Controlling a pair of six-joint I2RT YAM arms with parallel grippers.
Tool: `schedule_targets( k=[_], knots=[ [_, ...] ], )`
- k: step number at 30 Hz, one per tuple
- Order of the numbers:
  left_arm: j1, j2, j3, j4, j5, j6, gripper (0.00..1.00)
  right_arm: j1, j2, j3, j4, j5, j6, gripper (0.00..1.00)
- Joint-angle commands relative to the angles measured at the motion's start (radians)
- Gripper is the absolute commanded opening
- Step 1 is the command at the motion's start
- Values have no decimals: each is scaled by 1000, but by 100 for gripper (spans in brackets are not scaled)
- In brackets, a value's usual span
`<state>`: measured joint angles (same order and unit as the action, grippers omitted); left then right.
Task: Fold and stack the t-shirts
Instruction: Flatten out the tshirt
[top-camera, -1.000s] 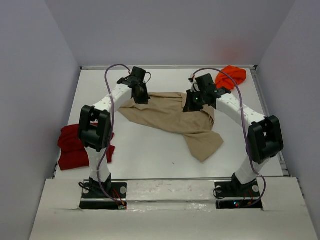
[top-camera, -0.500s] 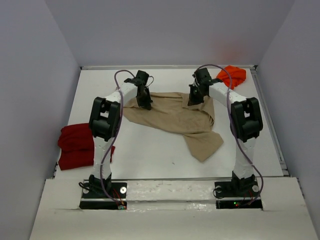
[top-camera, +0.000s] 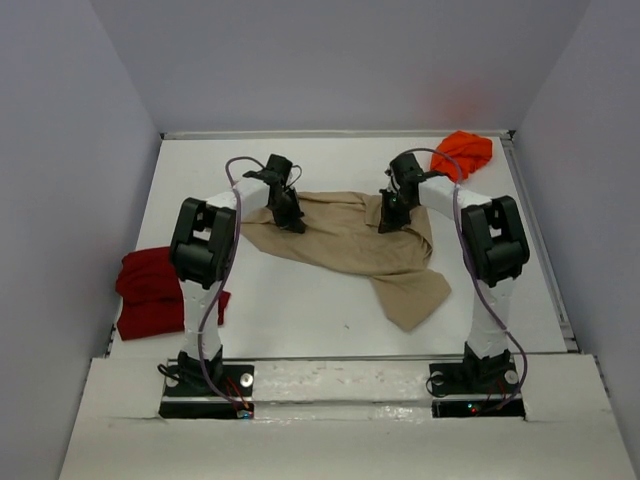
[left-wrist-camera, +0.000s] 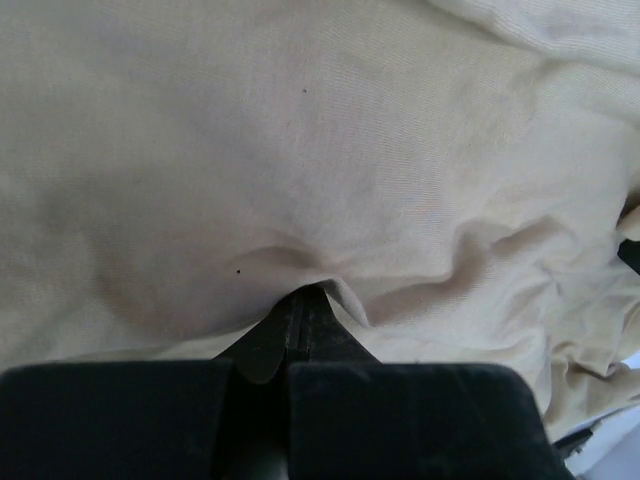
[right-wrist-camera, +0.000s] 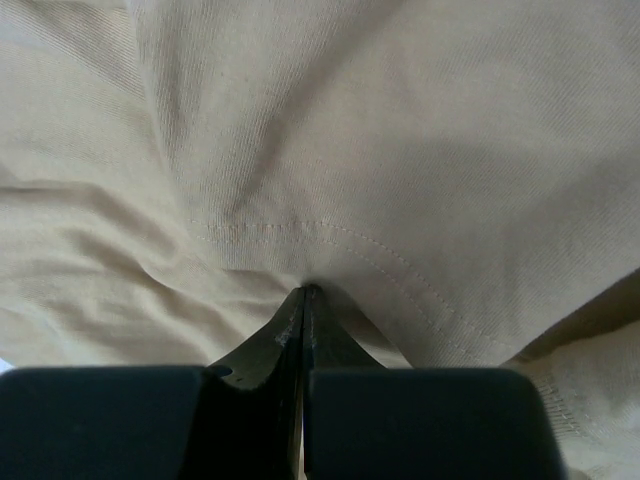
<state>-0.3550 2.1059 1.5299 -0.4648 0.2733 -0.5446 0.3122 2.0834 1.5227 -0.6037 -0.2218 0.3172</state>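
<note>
Pinching the tan t-shirt (top-camera: 345, 245) in from its far edge at two places, both arms reached out over the middle of the white table (top-camera: 300, 310). The left gripper (top-camera: 289, 213) had its jaws pressed together on the shirt's far left part; its wrist camera showed a small pucker of pale cloth caught right at the dark fingertips, with wrinkled fabric filling the view beyond. The right gripper (top-camera: 392, 214) was likewise clamped tight on the shirt's far right part, and its wrist camera showed the fingertips meeting just below a double-stitched hem, the cloth fanning away from the pinch in soft creases. Between the two grips the tan fabric sagged in loose folds, and a long lobe of it trailed toward the near right, lying flat on the table. Whether the pinched cloth was raised off the surface could not be told from above. The dark red t-shirt (top-camera: 150, 292) lay bunched at the table's left edge, beside the left arm's upright link and well apart from the tan one. The orange t-shirt (top-camera: 462, 152) sat crumpled in the far right corner, just behind the right arm, apart from the tan cloth.
</note>
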Motion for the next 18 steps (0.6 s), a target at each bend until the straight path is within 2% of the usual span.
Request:
schedule_targets(
  k=[1,5,13,18],
  knots=[
    [-30,-86,-169,-26,47,-34,0,8,-118,-105,27,-60,17,0],
    [-55,-171,-302,5,61,-55,0,8,-221,-215,56,-80,42,0],
    [-139,-485,-606,32,18,-155,0,51,-426,-453,78,-54,89,0],
    [-160,-631,-703,-9,0,-189,0,93,-578,-599,78,-57,160,0]
  ],
)
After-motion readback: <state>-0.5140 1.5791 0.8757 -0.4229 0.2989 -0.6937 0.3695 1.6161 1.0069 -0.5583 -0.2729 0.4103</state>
